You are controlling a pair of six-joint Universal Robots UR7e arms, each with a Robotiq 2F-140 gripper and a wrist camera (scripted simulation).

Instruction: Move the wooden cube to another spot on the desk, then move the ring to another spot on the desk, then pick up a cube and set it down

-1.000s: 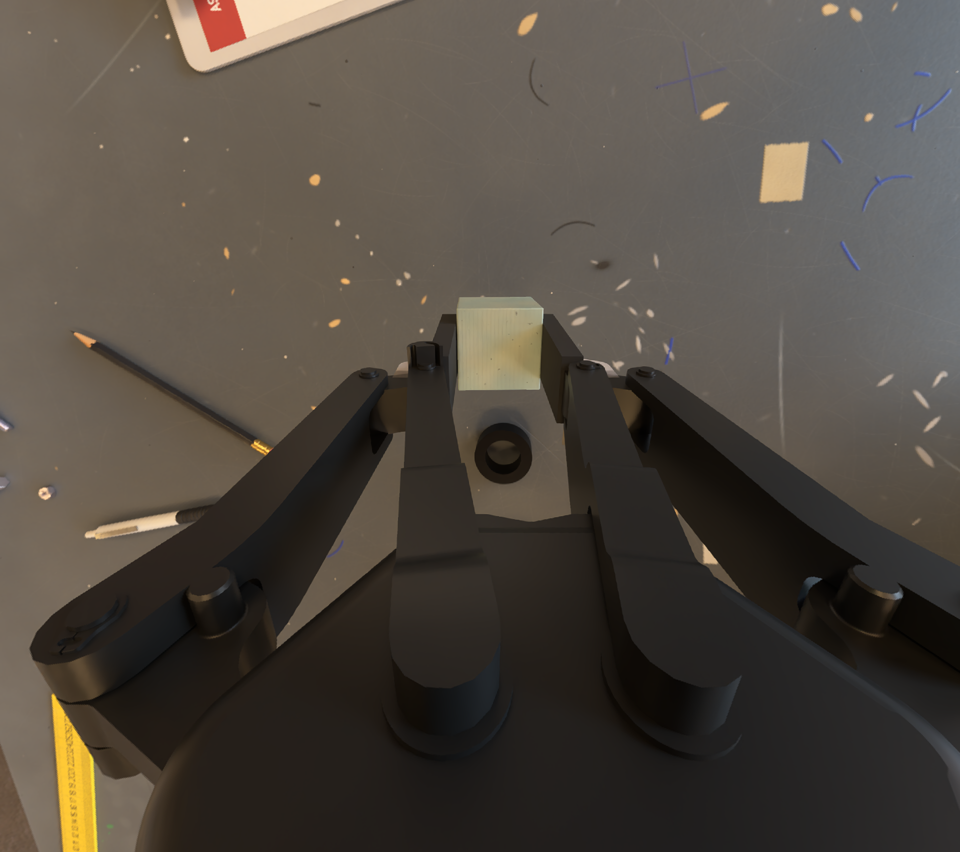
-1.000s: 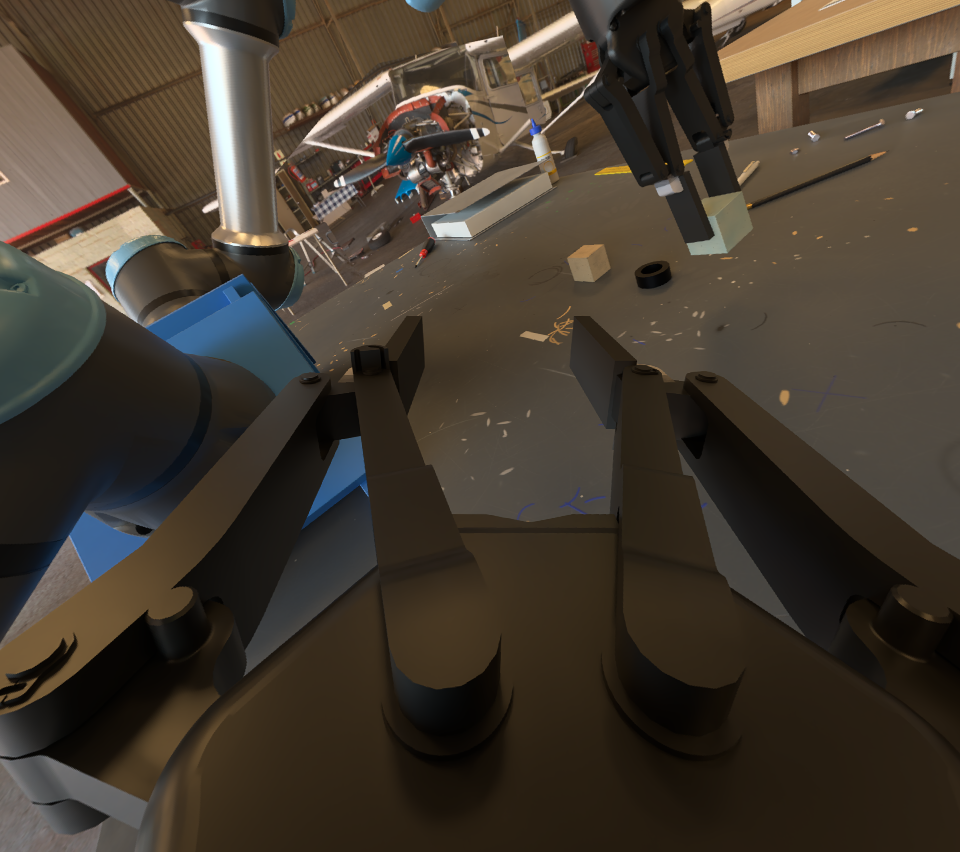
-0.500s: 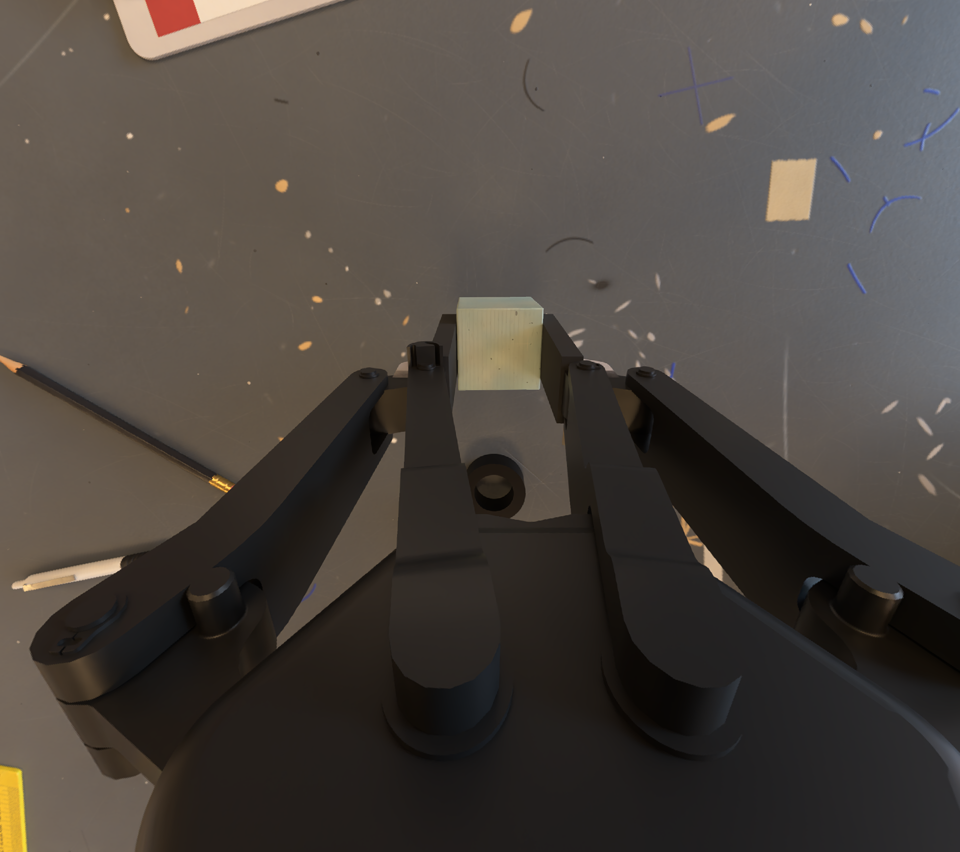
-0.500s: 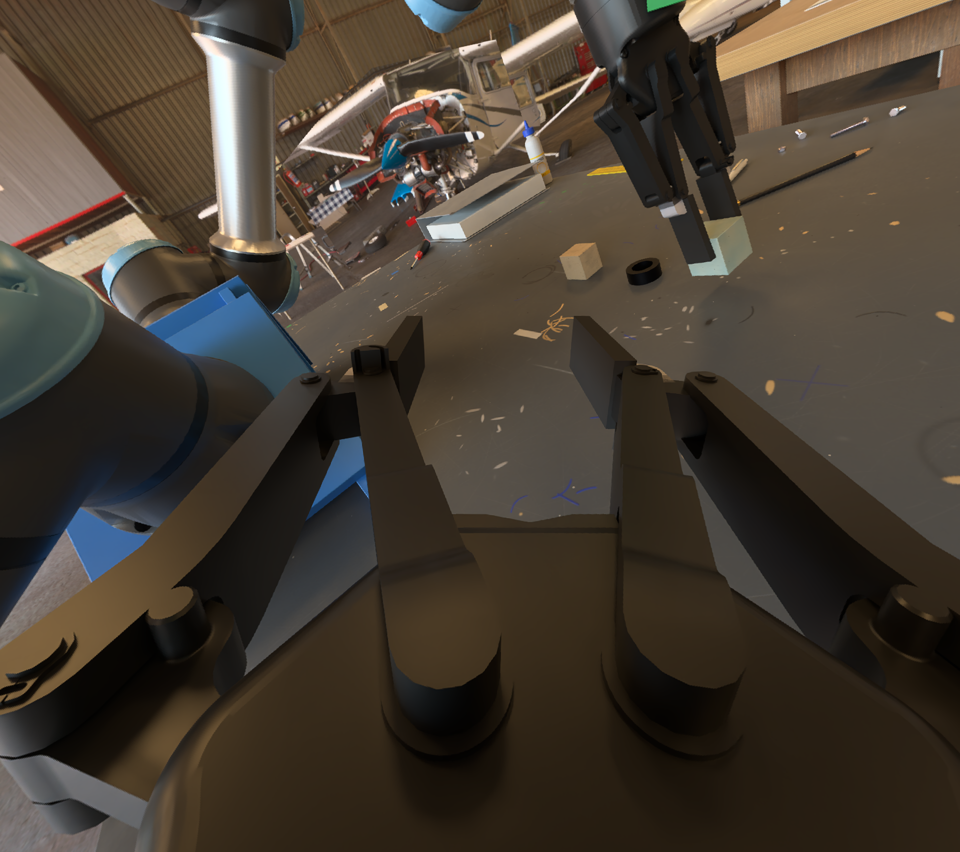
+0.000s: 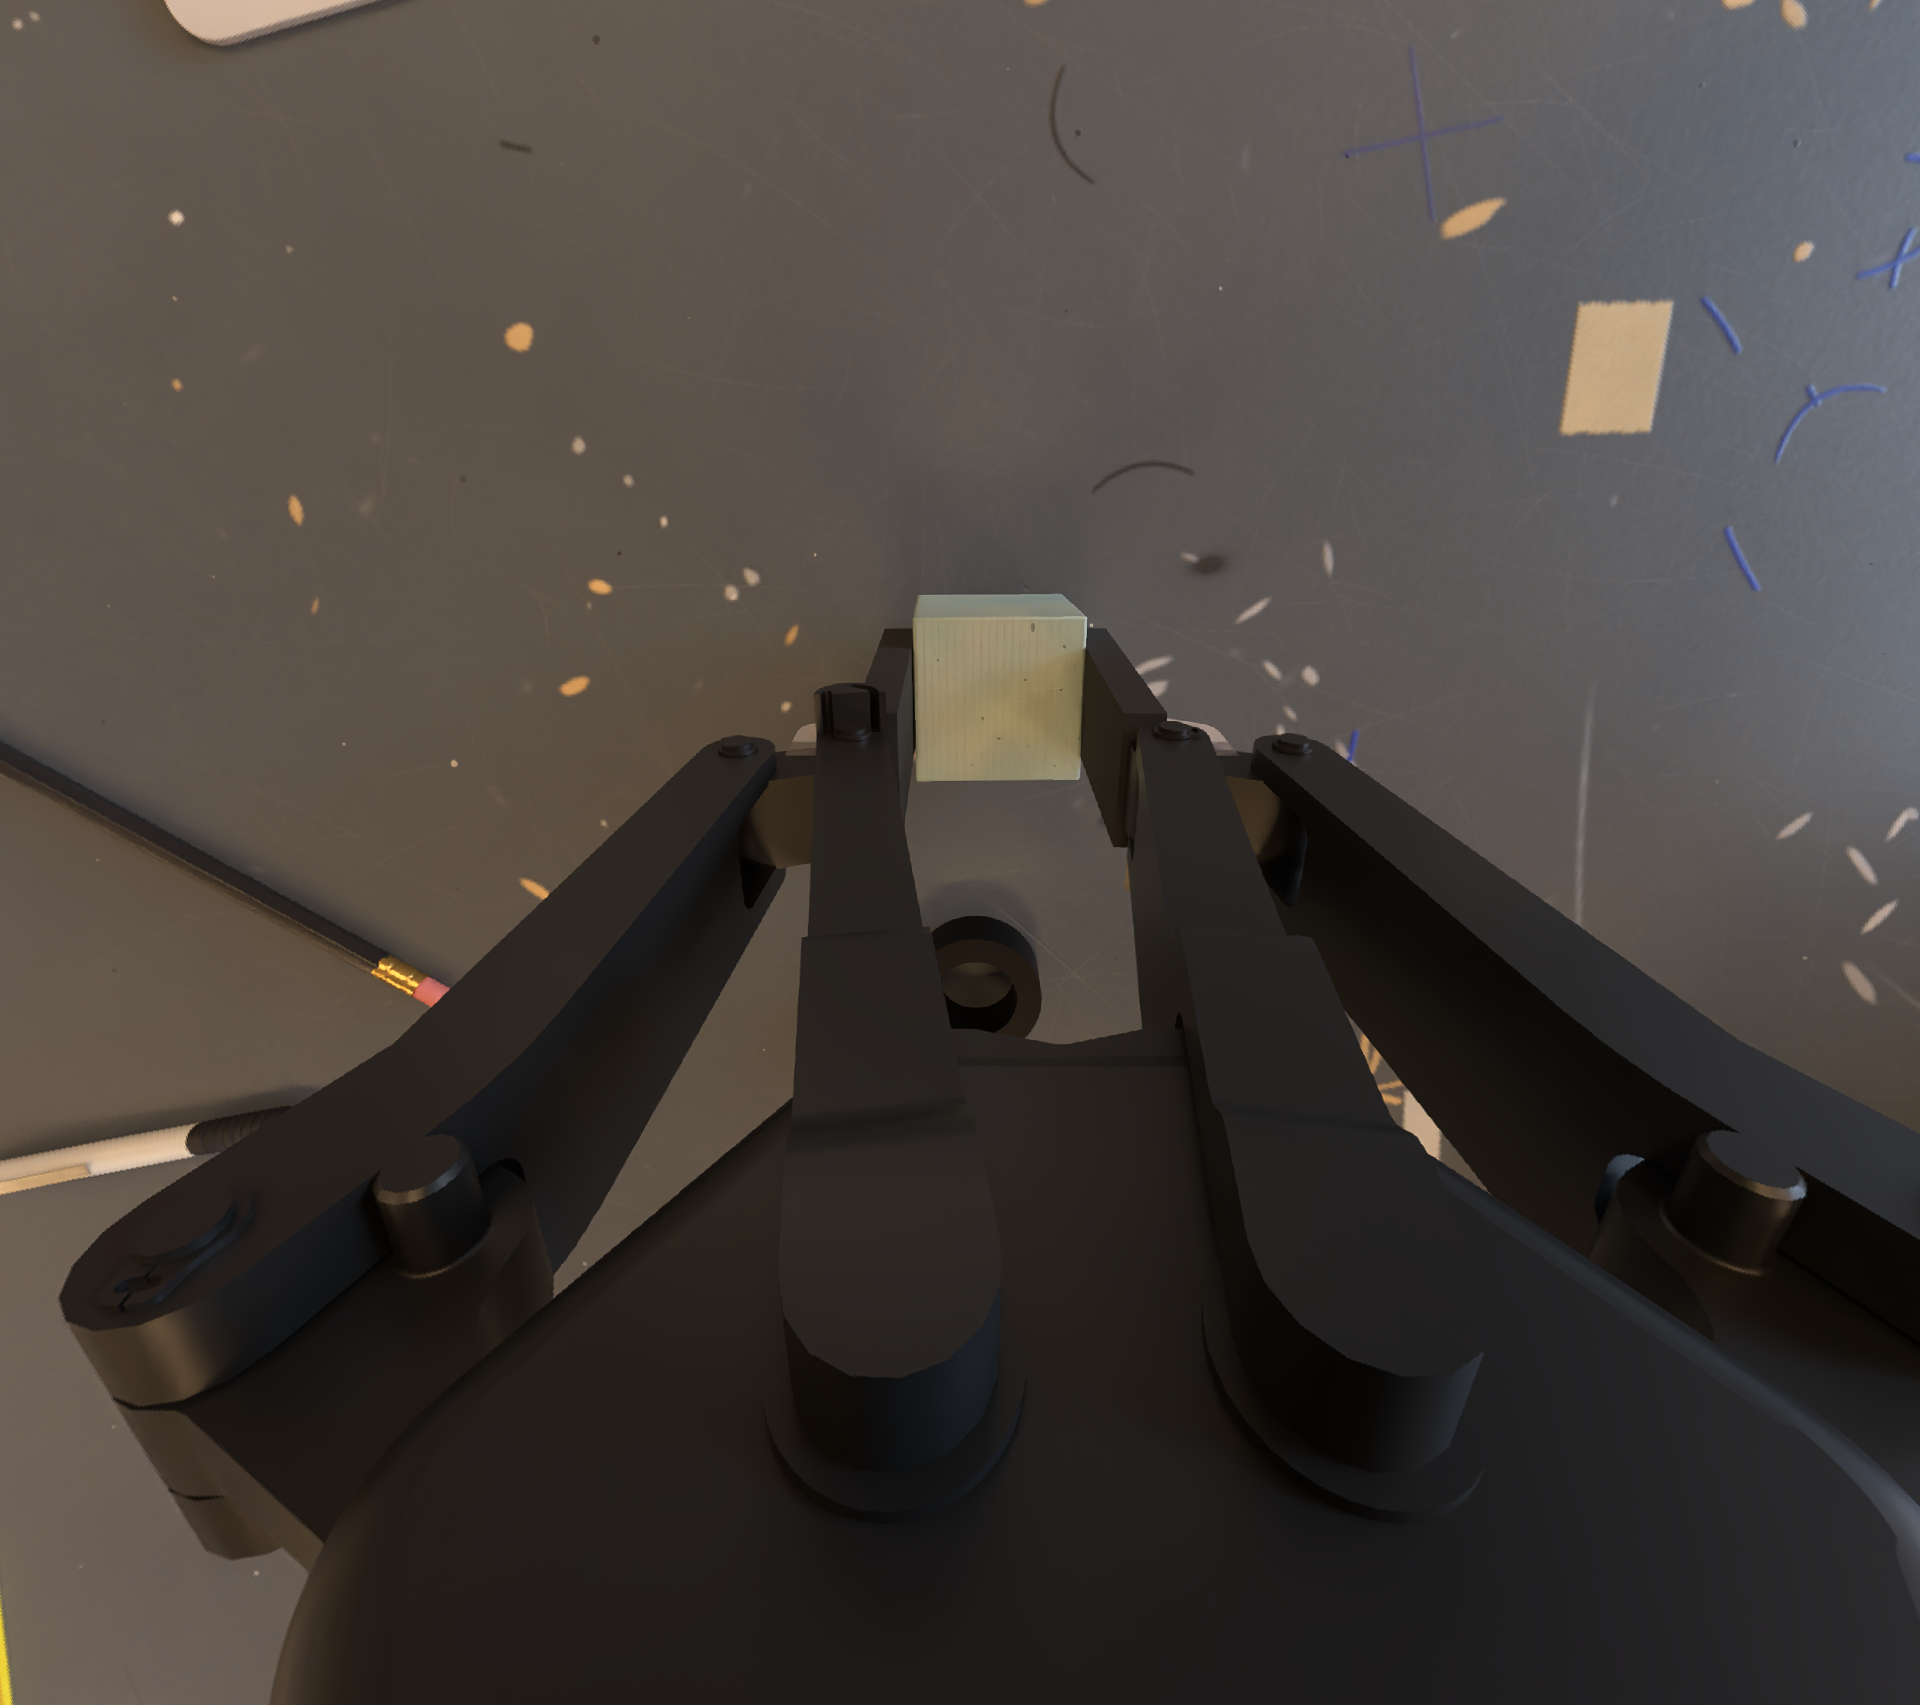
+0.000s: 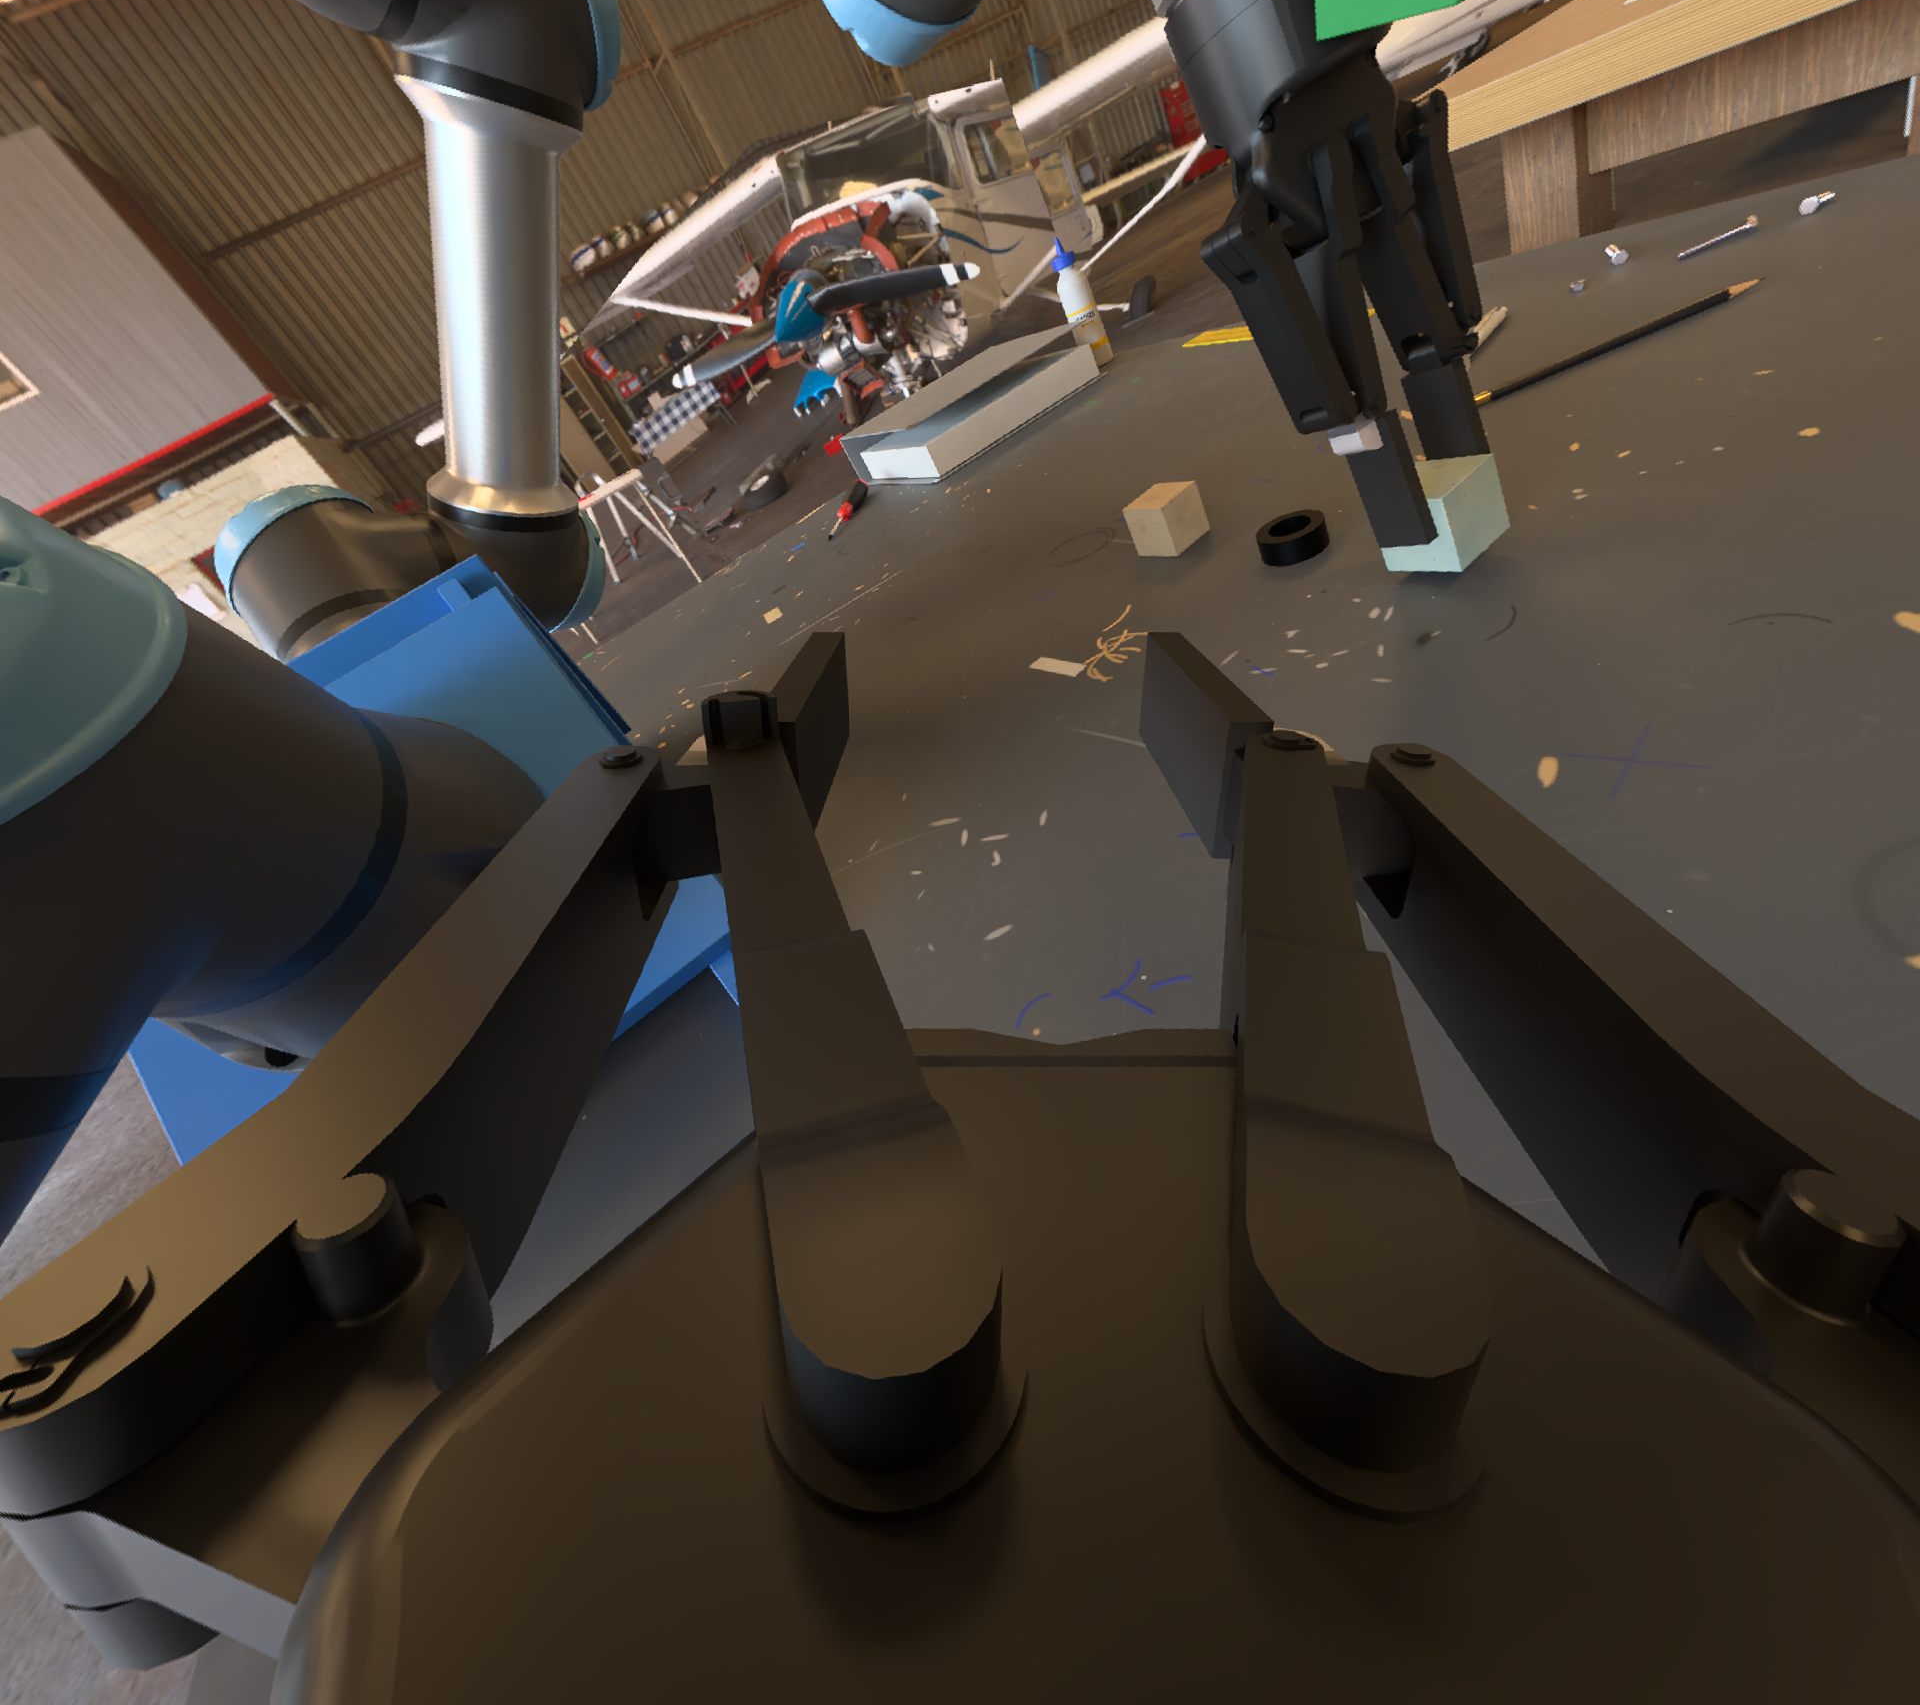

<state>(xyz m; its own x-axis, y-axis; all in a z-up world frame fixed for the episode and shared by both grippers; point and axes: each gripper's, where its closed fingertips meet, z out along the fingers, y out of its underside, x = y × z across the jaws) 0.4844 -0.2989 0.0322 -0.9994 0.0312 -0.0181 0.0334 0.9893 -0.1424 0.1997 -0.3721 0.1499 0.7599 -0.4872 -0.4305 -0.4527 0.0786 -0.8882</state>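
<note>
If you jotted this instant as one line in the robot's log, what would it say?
left tool: shut on pale cube, at or just above desk | right tool: open, empty | ring, wooden cube: on desk

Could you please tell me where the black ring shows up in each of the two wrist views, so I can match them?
Left wrist view: the black ring lies on the desk, low centre, between the left gripper's fingers, lower in the picture than the pale cube they hold.
Right wrist view: the black ring sits upper right, between the wooden cube and the pale cube.
Shared landmark: the pale cube.
</note>
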